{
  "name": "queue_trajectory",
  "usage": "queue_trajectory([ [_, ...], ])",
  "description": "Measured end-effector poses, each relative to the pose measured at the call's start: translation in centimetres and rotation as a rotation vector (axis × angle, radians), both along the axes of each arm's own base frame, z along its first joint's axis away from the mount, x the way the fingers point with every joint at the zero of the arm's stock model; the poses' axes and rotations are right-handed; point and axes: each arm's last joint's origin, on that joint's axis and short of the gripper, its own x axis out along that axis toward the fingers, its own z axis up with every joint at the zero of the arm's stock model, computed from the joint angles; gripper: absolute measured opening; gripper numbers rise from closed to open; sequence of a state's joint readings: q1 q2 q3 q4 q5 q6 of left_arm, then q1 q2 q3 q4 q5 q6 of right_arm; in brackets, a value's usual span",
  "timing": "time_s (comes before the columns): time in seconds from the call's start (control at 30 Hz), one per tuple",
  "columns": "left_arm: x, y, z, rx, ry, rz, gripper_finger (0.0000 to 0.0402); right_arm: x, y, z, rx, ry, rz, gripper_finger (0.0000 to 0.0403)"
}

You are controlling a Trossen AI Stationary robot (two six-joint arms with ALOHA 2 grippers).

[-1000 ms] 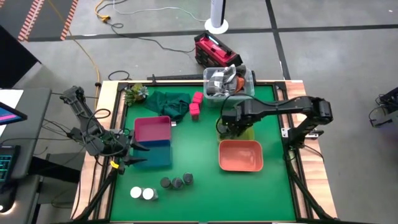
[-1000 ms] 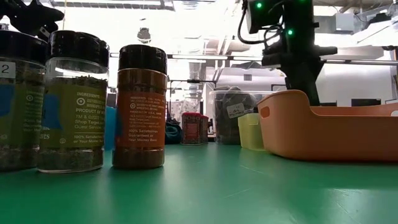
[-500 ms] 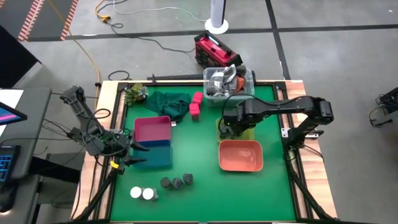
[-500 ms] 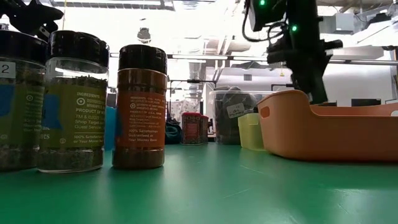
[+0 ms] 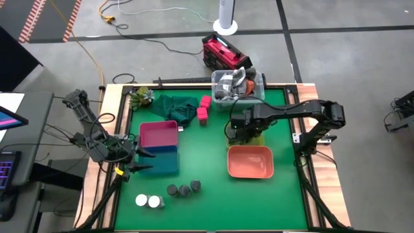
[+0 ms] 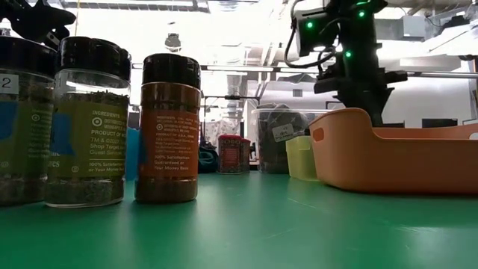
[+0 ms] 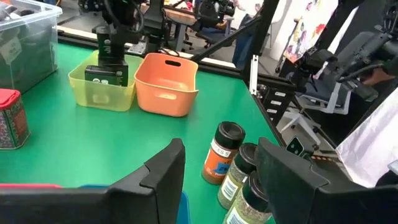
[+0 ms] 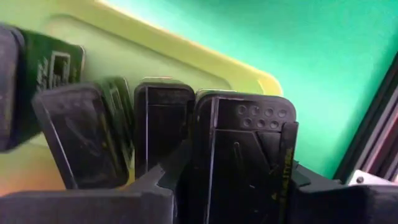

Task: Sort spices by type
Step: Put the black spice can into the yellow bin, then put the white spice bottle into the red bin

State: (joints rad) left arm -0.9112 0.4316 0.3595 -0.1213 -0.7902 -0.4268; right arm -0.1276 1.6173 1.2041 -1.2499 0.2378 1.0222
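The right tool [image 5: 238, 134] is seen in the high view at frame centre, lowered into the yellow tray [image 5: 259, 138] just above the orange tray [image 5: 250, 162]; the left tool [image 5: 143, 160] is parked at the left, over the blue tray [image 5: 163, 159] below the pink tray [image 5: 158, 134]. Pink cubes [image 5: 204, 109] are placed above centre, the dark grey jars [image 5: 184, 189] and white-topped jars [image 5: 148, 201] at the lower left of the green worktop [image 5: 207, 200].

In the low view, the right arm is seen descending behind the orange tray at upper right; jars fill the left.

In the left wrist view, the left tool's fingers [image 7: 163, 167] are part open on nothing, with jars beyond them.

In the right wrist view, the right tool is clenched on a dark grey block [image 8: 239, 149], centre right, beside other blocks [image 8: 158, 124] standing in the yellow tray.
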Motion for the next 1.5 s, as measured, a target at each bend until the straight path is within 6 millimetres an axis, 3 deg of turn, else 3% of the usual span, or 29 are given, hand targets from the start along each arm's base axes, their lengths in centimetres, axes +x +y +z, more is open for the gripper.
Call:
queue_trajectory([
  [0.2,0.0,0.0,0.0,-0.002,0.002,0.001,0.0185,0.0,0.3,0.0,0.005,-0.001,0.01,0.0164],
  [0.5,0.0,0.0,0.0,-0.003,0.001,0.001,0.0185,0.0,-0.1,0.0,0.014,0.001,-0.004,0.0214],
  [0.73,0.0,0.0,0.0,-0.003,0.002,0.002,0.0185,-0.2,-0.1,0.1,0.017,0.016,0.006,0.0221],
  [0.87,0.0,0.0,0.0,-0.002,0.002,0.002,0.0185,-1.0,0.0,1.2,0.028,0.03,0.004,0.0221],
  [1.03,0.0,0.0,0.0,-0.001,0.002,0.004,0.0185,-1.1,0.2,4.2,0.01,-0.027,0.009,0.0221],
  [1.2,0.0,0.0,0.0,0.001,0.002,0.004,0.0185,0.9,2.1,6.6,-0.115,-0.236,0.108,0.0221],
  [1.33,0.0,0.1,0.0,0.013,-0.001,0.016,0.0185,4.3,4.2,6.7,-0.168,-0.497,0.191,0.0221],
  [1.5,0.0,0.1,0.0,0.004,-0.002,0.023,0.0185,7.9,4.0,5.9,-0.217,-0.63,0.276,0.0221],
])
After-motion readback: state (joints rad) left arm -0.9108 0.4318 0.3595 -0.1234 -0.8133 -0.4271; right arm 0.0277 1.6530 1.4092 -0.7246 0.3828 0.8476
